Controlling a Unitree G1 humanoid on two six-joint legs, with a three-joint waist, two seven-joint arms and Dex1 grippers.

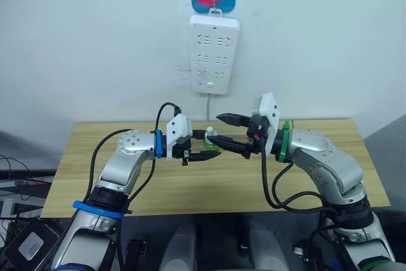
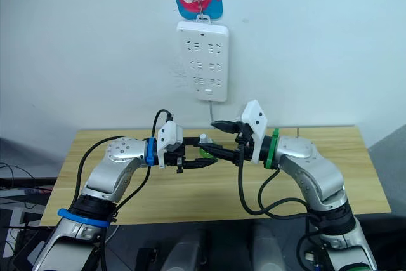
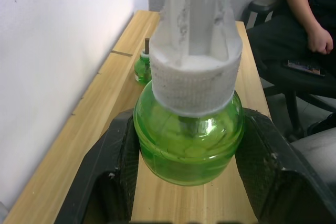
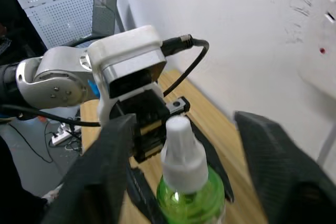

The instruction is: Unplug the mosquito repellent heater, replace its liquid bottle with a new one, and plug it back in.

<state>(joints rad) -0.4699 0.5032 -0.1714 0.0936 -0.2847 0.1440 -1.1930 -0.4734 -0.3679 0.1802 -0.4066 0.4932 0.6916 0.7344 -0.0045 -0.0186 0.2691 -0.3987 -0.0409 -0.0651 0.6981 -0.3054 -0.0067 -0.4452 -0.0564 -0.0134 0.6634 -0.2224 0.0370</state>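
Green bottle [image 3: 189, 140] pinched at its belly by left gripper [image 1: 202, 154], held over the table [image 1: 190, 188] near its back edge. Right gripper [image 1: 217, 128] spread wide, fingers either side of the white cap [image 4: 181, 148], apart from it. Judged step: cap removal. Advice: close squarely on the cap, twist about its axis, keep the belly clamped, don't squeeze liquid out.

Count:
- green bottles, two; second bottle [image 3: 142, 69] stands by the back edge
- cap, one
- power strip [image 1: 214, 55], one, on the wall, sockets bare
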